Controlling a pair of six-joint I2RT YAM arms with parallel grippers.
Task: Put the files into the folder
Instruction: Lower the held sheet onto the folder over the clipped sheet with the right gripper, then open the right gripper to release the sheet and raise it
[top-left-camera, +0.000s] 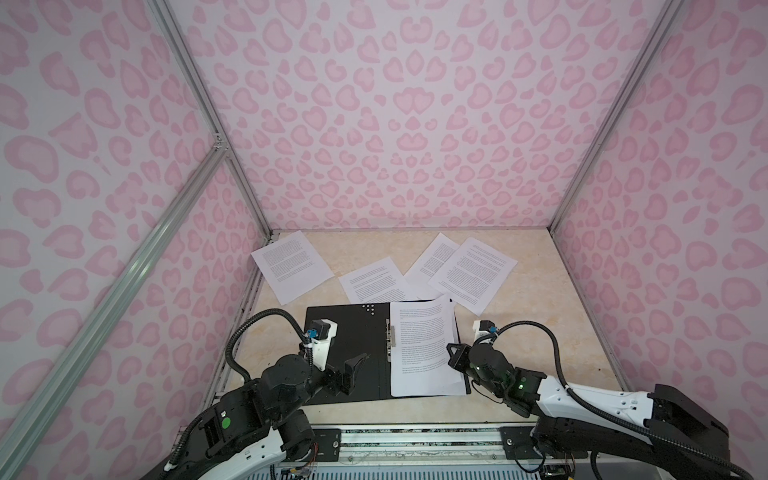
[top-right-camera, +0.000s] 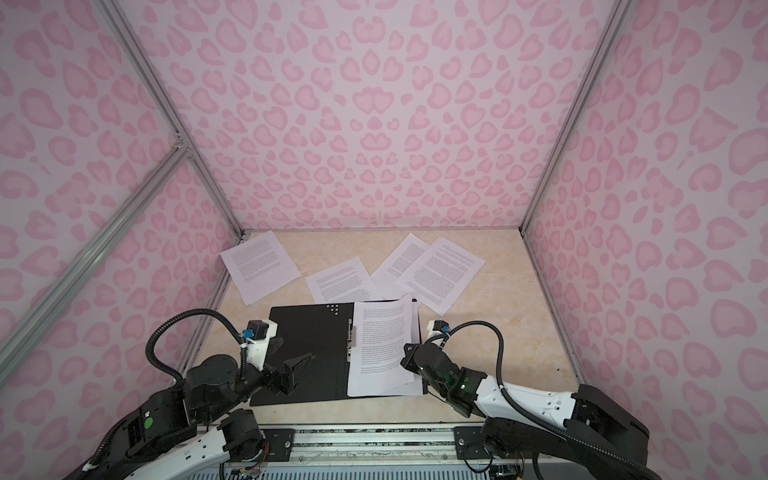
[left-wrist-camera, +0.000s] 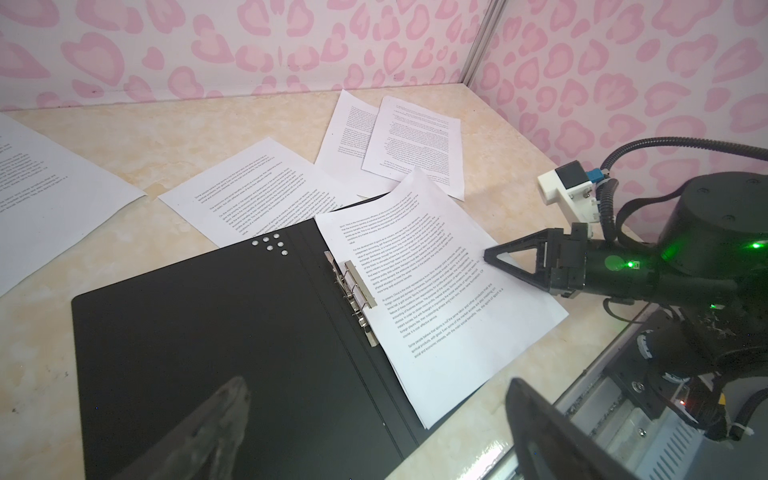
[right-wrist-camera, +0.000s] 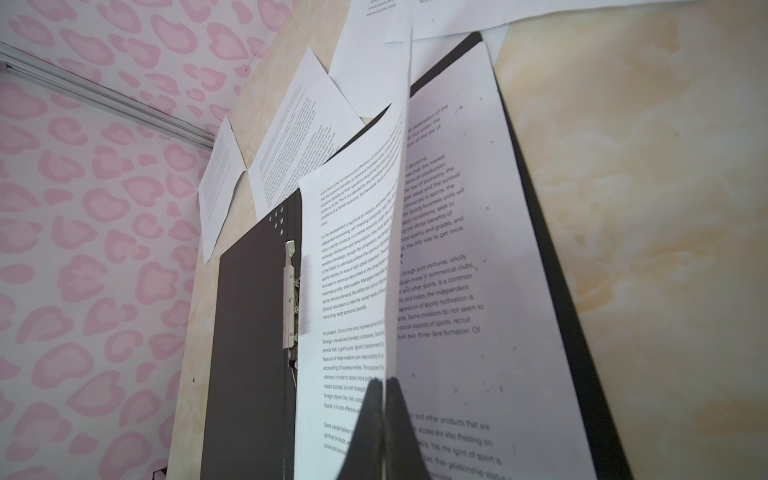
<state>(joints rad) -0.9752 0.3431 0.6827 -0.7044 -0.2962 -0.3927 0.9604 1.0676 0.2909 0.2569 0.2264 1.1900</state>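
A marbled tabletop (top-left-camera: 519, 345) in a pink-patterned booth, where a two-armed robot is filing printed pages. The folder (top-left-camera: 353, 332) lies open and flat near the front edge, black inside up. In both top views white pages cover its right half.

Four of the files lie loose on the tabletop beyond it. One (top-left-camera: 293, 266) is far left by the wall, one (top-left-camera: 374, 282) reaches the folder's far edge, and two (top-left-camera: 473, 272) overlap at far right.

One sheet (right-wrist-camera: 353, 249) sits over the folder's right half, on top of at least one page already there, with its outer long edge raised and curled. The right tool (right-wrist-camera: 384, 382) is closed on that edge, pinching the sheet. The left tool (top-left-camera: 353, 372) stands wide open over the folder's left cover, holding nothing. The metal clip (left-wrist-camera: 353, 291) runs along the spine, just beside the sheet's inner edge.

The paper looks very light and limp: it sags away from the pinch, would slide easily on the smooth stone-look surface, and would probably crease under a hard squeeze.

The loose files lie flat, with little for a finger to get under. The likeliest hold is a corner or edge that rides up on a neighbour, as on the overlapping pair. The folder seems thin but stiffer, and may shift if pushed.
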